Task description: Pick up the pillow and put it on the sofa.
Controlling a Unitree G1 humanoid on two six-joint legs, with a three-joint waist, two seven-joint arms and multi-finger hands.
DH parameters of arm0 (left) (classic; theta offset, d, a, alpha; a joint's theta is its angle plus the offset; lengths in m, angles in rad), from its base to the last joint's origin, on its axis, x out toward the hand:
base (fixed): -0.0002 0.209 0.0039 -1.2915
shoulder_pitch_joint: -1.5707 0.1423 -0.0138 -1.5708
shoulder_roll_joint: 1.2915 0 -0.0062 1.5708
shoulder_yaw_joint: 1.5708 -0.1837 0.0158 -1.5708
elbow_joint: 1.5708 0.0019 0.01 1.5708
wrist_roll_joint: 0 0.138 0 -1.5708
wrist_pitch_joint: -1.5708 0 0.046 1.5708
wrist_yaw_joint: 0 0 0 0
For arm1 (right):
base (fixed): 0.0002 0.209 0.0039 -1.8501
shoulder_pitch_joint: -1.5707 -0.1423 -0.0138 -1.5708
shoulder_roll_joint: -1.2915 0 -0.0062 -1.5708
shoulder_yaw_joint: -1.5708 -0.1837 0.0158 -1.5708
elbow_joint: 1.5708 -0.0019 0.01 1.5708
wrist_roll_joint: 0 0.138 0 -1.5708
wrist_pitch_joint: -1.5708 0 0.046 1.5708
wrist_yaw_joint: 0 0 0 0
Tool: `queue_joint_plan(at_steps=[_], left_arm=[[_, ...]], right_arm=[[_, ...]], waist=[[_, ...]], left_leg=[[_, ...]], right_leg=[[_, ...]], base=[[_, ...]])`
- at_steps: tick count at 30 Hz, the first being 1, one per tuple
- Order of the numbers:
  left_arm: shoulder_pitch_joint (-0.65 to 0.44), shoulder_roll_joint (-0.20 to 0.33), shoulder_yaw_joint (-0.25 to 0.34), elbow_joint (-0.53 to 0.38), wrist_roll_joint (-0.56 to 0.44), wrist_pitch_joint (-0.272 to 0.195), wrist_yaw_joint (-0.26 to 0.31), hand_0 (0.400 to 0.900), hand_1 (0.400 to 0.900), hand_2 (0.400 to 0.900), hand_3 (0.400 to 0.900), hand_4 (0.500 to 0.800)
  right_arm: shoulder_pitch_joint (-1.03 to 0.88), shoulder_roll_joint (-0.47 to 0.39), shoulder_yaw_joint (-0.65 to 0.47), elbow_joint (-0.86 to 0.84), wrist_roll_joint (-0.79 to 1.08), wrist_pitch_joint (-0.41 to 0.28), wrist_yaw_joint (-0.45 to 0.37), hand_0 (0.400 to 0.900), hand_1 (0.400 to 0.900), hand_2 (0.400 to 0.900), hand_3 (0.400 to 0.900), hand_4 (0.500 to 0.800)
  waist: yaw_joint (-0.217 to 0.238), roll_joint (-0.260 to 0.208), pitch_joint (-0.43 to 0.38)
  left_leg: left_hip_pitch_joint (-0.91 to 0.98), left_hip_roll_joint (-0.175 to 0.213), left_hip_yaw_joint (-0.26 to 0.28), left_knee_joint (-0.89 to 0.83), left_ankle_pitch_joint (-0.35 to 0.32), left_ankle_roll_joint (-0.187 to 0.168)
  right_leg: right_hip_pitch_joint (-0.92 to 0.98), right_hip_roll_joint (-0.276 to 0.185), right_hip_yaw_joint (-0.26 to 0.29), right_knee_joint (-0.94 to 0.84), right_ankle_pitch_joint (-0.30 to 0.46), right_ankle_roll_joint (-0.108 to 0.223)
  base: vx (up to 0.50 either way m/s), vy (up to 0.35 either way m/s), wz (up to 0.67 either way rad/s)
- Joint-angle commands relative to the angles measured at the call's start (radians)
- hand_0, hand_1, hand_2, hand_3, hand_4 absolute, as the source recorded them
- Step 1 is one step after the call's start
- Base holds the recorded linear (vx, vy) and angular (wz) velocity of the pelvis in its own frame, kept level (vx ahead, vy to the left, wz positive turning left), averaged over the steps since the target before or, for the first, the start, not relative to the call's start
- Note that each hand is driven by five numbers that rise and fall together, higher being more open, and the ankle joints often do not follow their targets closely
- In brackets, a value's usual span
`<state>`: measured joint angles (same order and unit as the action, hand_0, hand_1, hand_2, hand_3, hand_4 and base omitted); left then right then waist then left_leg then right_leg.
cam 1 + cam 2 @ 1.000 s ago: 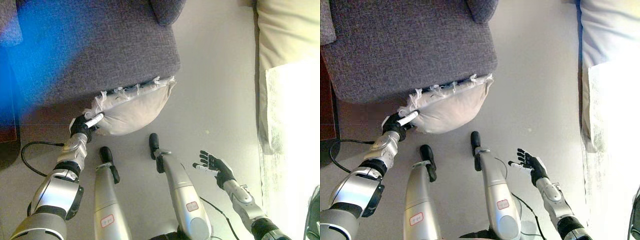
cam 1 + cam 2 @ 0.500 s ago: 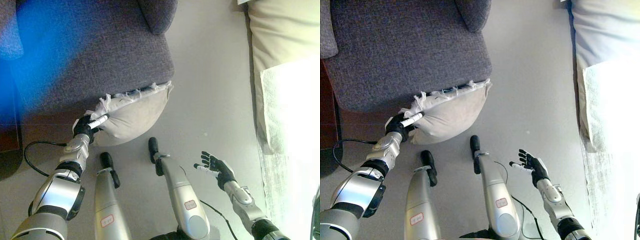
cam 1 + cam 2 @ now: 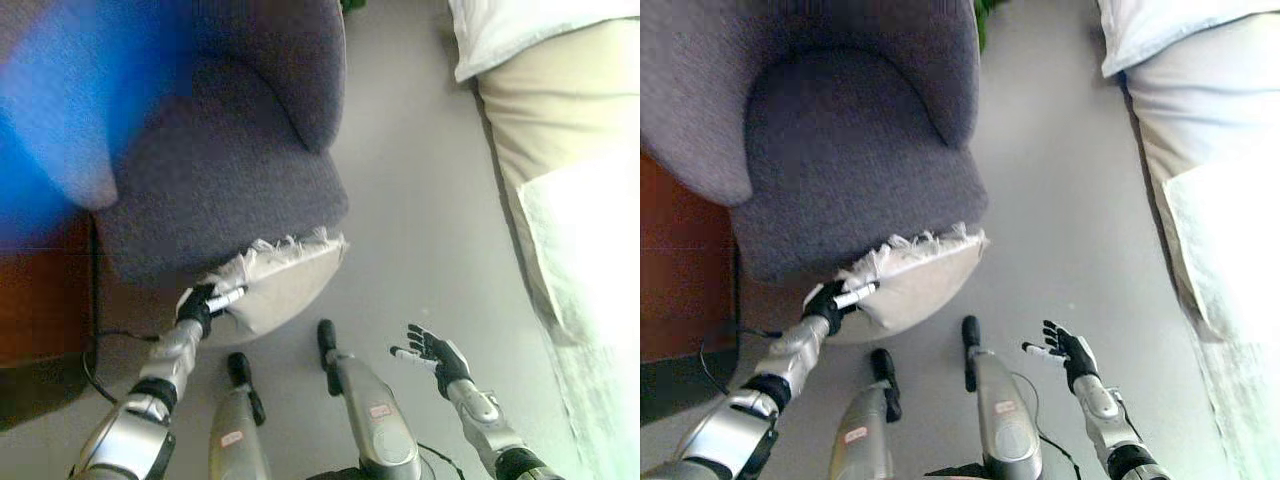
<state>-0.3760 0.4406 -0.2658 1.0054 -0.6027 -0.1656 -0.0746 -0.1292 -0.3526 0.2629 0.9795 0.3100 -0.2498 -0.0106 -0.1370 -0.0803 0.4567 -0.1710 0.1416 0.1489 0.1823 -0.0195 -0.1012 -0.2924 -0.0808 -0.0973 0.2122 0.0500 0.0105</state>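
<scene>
Left hand (image 3: 830, 298) pinches the near left corner of the pillow (image 3: 915, 285), dark fingers curled into the cloth with one white-tipped finger lying across it. That pillow — pale beige, with a white fringe along its upper edge — hangs against the front edge of the grey sofa (image 3: 840, 160), below the seat cushion and not yet on it. Right hand (image 3: 1065, 350) is held out over the bare floor (image 3: 1060, 200), well apart from the pillow, fingers spread and holding nothing.

It looks soft and light, and it sags into a rounded bulge below the pinch — so it will probably droop and swing from a single corner. A grip on the body of the cloth, or a second hand under the bulge, would likely steady it better than the fringe, which seems flimsy.

Most of the pillow's upper edge presses against the sofa front, and how deep the fingers sit in the cloth is unclear. At the right, pale bedding (image 3: 1200, 140) is cut off by the edge.
</scene>
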Motion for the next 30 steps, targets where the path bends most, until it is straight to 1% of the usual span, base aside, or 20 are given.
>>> queue_joint_plan(at_steps=[1,2,5,6,7,8,10,11,13,14,16,18,19,21,22,23,26,27,29,30], left_arm=[[0.077,0.032,0.078,-0.187,0.029,-0.148,-0.051,0.4,0.4,0.4,0.4,0.5],[0.112,0.042,0.093,-0.227,0.044,-0.149,-0.068,0.4,0.4,0.4,0.4,0.5],[0.167,0.083,0.119,-0.35,0.084,-0.118,-0.099,0.4,0.4,0.4,0.4,0.5],[0.175,0.119,0.131,-0.432,0.071,-0.058,-0.114,0.4,0.4,0.4,0.4,0.5],[0.178,0.14,0.138,-0.475,0.088,-0.044,-0.12,0.4,0.4,0.4,0.4,0.5],[0.16,0.179,0.142,-0.536,0.064,-0.002,-0.127,0.4,0.4,0.4,0.4,0.5],[0.116,0.245,0.159,-0.622,0.031,0.075,-0.149,0.4,0.4,0.4,0.4,0.5],[0.089,0.28,0.167,-0.643,0.025,0.095,-0.166,0.4,0.4,0.4,0.4,0.5],[0.025,0.344,0.17,-0.656,-0.024,0.119,-0.204,0.4,0.4,0.4,0.4,0.5],[-0.005,0.37,0.168,-0.66,-0.03,0.121,-0.206,0.4,0.4,0.4,0.4,0.5],[-0.088,0.434,0.157,-0.643,-0.094,0.137,-0.247,0.4,0.4,0.4,0.4,0.5],[-0.189,0.492,0.128,-0.632,-0.124,0.149,-0.265,0.4,0.4,0.4,0.4,0.5],[-0.222,0.506,0.115,-0.62,-0.141,0.157,-0.272,0.4,0.4,0.4,0.4,0.5],[-0.356,0.54,0.048,-0.563,-0.186,0.179,-0.28,0.4,0.4,0.4,0.4,0.5],[-0.402,0.545,0.023,-0.537,-0.19,0.187,-0.279,0.4,0.4,0.4,0.4,0.5],[-0.455,0.549,-0.007,-0.489,-0.209,0.194,-0.287,0.4,0.4,0.4,0.4,0.5],[-0.579,0.538,-0.086,-0.365,-0.211,0.242,-0.294,0.4,0.4,0.4,0.4,0.5],[-0.61,0.524,-0.111,-0.302,-0.209,0.253,-0.298,0.4,0.4,0.4,0.4,0.5],[-0.646,0.506,-0.14,-0.228,-0.203,0.26,-0.296,0.4,0.4,0.4,0.4,0.5],[-0.661,0.495,-0.152,-0.192,-0.207,0.274,-0.305,0.4,0.4,0.4,0.4,0.5]], right_arm=[[0.036,-0.056,-0.061,0.042,-0.06,0.002,-0.007,0.9,0.9,0.9,0.9,0.8],[0.037,-0.055,-0.073,0.065,-0.078,0.013,-0.004,0.9,0.9,0.9,0.9,0.8],[0.04,-0.051,-0.091,0.114,-0.107,0.041,-0.008,0.9,0.9,0.9,0.9,0.8],[0.04,-0.054,-0.094,0.126,-0.114,0.056,-0.007,0.9,0.9,0.9,0.9,0.8],[0.039,-0.055,-0.095,0.136,-0.12,0.059,-0.006,0.9,0.9,0.9,0.9,0.8],[0.035,-0.059,-0.093,0.149,-0.124,0.064,-0.006,0.9,0.9,0.9,0.9,0.8],[0.025,-0.065,-0.09,0.176,-0.119,0.065,-0.002,0.9,0.9,0.9,0.9,0.8],[0.021,-0.067,-0.089,0.185,-0.118,0.065,0.001,0.9,0.9,0.9,0.9,0.8],[0.012,-0.073,-0.081,0.198,-0.115,0.067,0.005,0.9,0.9,0.9,0.9,0.8],[0.009,-0.076,-0.075,0.202,-0.11,0.07,0.006,0.9,0.9,0.9,0.9,0.8],[0.006,-0.079,-0.065,0.212,-0.11,0.067,0.01,0.9,0.9,0.9,0.9,0.8],[0.003,-0.087,-0.052,0.217,-0.101,0.069,0.016,0.9,0.9,0.9,0.9,0.8],[0.002,-0.089,-0.049,0.219,-0.099,0.07,0.017,0.9,0.9,0.9,0.9,0.8],[-0.005,-0.092,-0.036,0.229,-0.095,0.074,0.019,0.9,0.9,0.9,0.9,0.8],[-0.008,-0.092,-0.035,0.232,-0.093,0.075,0.022,0.9,0.9,0.9,0.9,0.8],[-0.012,-0.095,-0.028,0.236,-0.094,0.073,0.027,0.9,0.9,0.9,0.9,0.8],[-0.015,-0.099,-0.022,0.24,-0.095,0.074,0.033,0.9,0.9,0.9,0.9,0.8],[-0.018,-0.101,-0.019,0.241,-0.101,0.077,0.038,0.9,0.9,0.9,0.9,0.8],[-0.02,-0.101,-0.016,0.247,-0.111,0.079,0.046,0.9,0.9,0.9,0.9,0.8],[-0.021,-0.1,-0.015,0.251,-0.118,0.08,0.051,0.9,0.9,0.9,0.9,0.8]], waist=[[0.054,0.07,-0.219],[0.067,0.082,-0.244],[0.094,0.108,-0.304],[0.103,0.118,-0.323],[0.108,0.124,-0.331],[0.113,0.132,-0.345],[0.12,0.141,-0.365],[0.121,0.145,-0.376],[0.119,0.152,-0.39],[0.117,0.155,-0.395],[0.11,0.161,-0.406],[0.101,0.168,-0.415],[0.098,0.17,-0.418],[0.083,0.175,-0.431],[0.082,0.175,-0.433],[0.071,0.179,-0.441],[0.048,0.184,-0.45],[0.036,0.187,-0.454],[0.021,0.189,-0.458],[0.014,0.19,-0.46]], left_leg=[[0.011,-0.037,0.011,-0.033,0.011,0.01],[0.045,-0.036,0.017,-0.053,0.014,0.008],[0.108,-0.028,0.031,-0.087,0.02,0.004],[0.13,-0.023,0.034,-0.099,0.023,0.0],[0.143,-0.021,0.036,-0.108,0.025,-0.002],[0.157,-0.017,0.044,-0.12,0.027,-0.005],[0.181,-0.012,0.052,-0.142,0.033,-0.009],[0.189,-0.009,0.057,-0.15,0.034,-0.01],[0.203,-0.004,0.064,-0.163,0.039,-0.014],[0.209,-0.003,0.066,-0.168,0.039,-0.015],[0.221,0.002,0.073,-0.179,0.042,-0.019],[0.23,0.004,0.078,-0.188,0.041,-0.021],[0.235,0.005,0.081,-0.191,0.041,-0.021],[0.248,0.007,0.089,-0.203,0.039,-0.021],[0.253,0.009,0.093,-0.206,0.039,-0.022],[0.261,0.01,0.098,-0.21,0.037,-0.022],[0.276,0.015,0.113,-0.211,0.031,-0.021],[0.282,0.015,0.12,-0.213,0.029,-0.02],[0.291,0.017,0.133,-0.215,0.025,-0.018],[0.295,0.018,0.14,-0.214,0.023,-0.018]], right_leg=[[0.134,-0.048,-0.029,-0.057,-0.091,0.073],[0.176,-0.055,-0.043,-0.079,-0.089,0.076],[0.247,-0.073,-0.072,-0.118,-0.08,0.082],[0.275,-0.081,-0.086,-0.135,-0.078,0.086],[0.289,-0.086,-0.095,-0.145,-0.076,0.089],[0.306,-0.091,-0.108,-0.157,-0.075,0.094],[0.333,-0.099,-0.13,-0.182,-0.067,0.101],[0.34,-0.102,-0.137,-0.19,-0.065,0.105],[0.351,-0.103,-0.147,-0.204,-0.058,0.109],[0.356,-0.103,-0.15,-0.208,-0.056,0.11],[0.361,-0.103,-0.154,-0.214,-0.054,0.115],[0.365,-0.102,-0.154,-0.22,-0.052,0.118],[0.366,-0.102,-0.154,-0.223,-0.051,0.119],[0.37,-0.1,-0.154,-0.232,-0.046,0.127],[0.372,-0.1,-0.153,-0.236,-0.043,0.128],[0.372,-0.099,-0.152,-0.241,-0.04,0.132],[0.369,-0.095,-0.139,-0.242,-0.036,0.136],[0.367,-0.093,-0.134,-0.244,-0.035,0.138],[0.367,-0.09,-0.127,-0.246,-0.034,0.139],[0.366,-0.09,-0.123,-0.246,-0.034,0.139]], base=[[0.15,0.066,-0.03],[0.19,0.072,0.01],[0.17,0.059,0.06],[0.08,0.035,0.08],[0.06,0.033,0.1],[0.01,0.018,0.11],[0.0,-0.001,0.13],[-0.02,-0.013,0.1],[-0.01,-0.014,0.05],[0.0,0.0,0.0],[0.0,0.0,0.0],[-0.01,-0.007,-0.02],[-0.01,-0.015,-0.07],[0.01,-0.03,-0.16],[0.04,-0.039,-0.28],[0.05,-0.03,-0.3],[0.07,-0.004,-0.35],[0.07,0.018,-0.35],[0.07,0.03,-0.32],[0.09,0.049,-0.38]])
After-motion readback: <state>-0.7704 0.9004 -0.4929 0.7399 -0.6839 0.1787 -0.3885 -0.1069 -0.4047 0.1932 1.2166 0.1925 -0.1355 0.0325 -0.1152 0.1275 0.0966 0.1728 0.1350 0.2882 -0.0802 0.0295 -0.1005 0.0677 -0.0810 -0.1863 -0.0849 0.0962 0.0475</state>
